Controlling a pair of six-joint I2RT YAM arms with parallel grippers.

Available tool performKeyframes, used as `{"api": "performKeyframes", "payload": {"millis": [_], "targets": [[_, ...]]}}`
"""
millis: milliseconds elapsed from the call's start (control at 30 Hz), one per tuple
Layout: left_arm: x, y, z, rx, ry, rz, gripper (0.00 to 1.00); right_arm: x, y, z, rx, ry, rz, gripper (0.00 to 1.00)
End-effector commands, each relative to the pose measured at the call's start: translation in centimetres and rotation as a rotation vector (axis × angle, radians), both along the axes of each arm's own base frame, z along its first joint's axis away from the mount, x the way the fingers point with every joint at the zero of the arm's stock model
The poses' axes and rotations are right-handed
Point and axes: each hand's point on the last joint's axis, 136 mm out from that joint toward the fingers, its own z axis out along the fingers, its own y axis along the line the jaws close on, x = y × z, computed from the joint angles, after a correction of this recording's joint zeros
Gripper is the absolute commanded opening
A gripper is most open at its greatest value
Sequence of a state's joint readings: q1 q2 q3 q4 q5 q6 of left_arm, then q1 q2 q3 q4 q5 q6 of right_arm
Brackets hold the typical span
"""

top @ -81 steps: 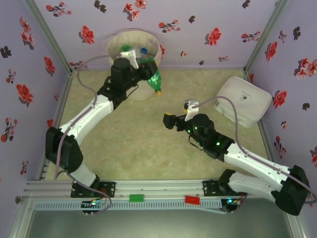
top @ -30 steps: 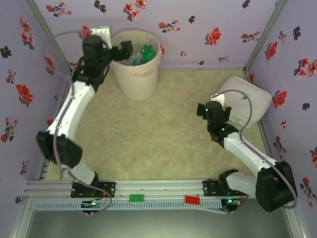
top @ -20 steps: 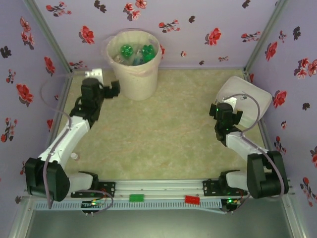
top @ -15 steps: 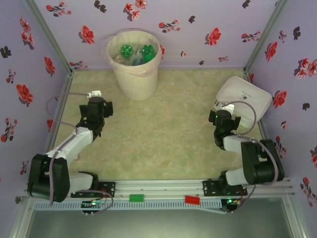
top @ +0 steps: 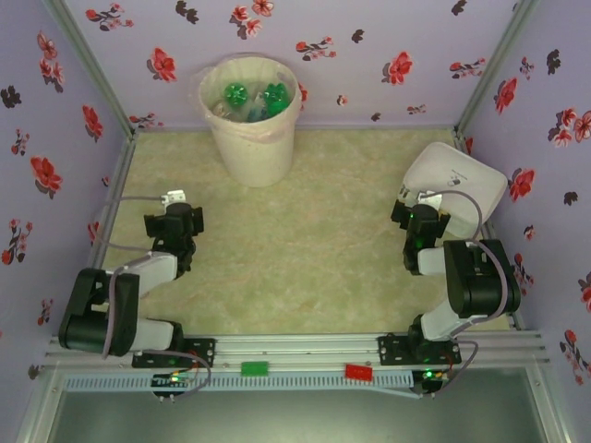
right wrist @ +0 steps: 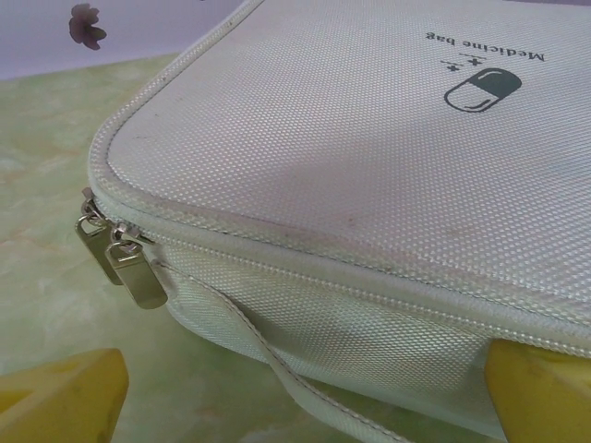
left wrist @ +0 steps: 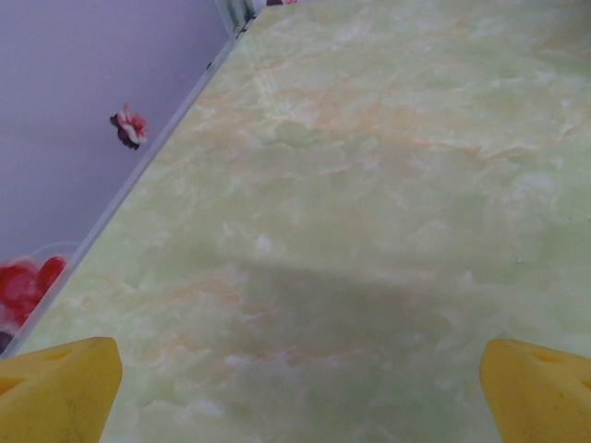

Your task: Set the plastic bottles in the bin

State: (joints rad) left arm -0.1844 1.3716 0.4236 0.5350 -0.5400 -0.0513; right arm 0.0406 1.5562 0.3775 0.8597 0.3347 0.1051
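Both arms sit folded low near their bases. The left gripper (left wrist: 297, 392) is spread wide with nothing between its yellow fingertips (left wrist: 60, 388), only bare marbled green table (left wrist: 369, 185) ahead of it and the lilac wall (left wrist: 83, 83) close on its left. The right gripper (right wrist: 305, 392) is equally wide and empty. Just in front of it a white zipped medicine bag (right wrist: 369, 138) lies flat, its corner with two metal zipper pulls (right wrist: 120, 258) toward the left finger and a thin strap (right wrist: 268, 369) trailing down between the fingers. Farther off, well ahead of the left gripper and to its right, the bin (top: 251, 148) stands upright against the back wall. The plastic bottles (top: 254, 101) lie inside it, two green ones on top of clear ones. The table between the gripper and the bin is open.
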Motion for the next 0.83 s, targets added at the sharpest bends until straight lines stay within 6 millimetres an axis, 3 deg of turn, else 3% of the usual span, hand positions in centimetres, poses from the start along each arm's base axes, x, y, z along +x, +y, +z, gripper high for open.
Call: {"api": "performKeyframes", "payload": {"millis": [0,200,800], "targets": [[2.1,-0.6,2.6,0.016,-0.166,-0.093,1.0,0.3,0.1,0.9,0.017,-0.047,0.006,0.99],[2.4,0.4,0.0,-0.089,-0.189,-0.134,1.0,0.3,0.1,0.9,0.016,-0.048,0.007,0.99],[3.2,0.4,-0.5,-0.122,-0.138,-0.152,1.0,0.4,0.2,0.9,0.02,-0.049,0.013,0.99]]}}
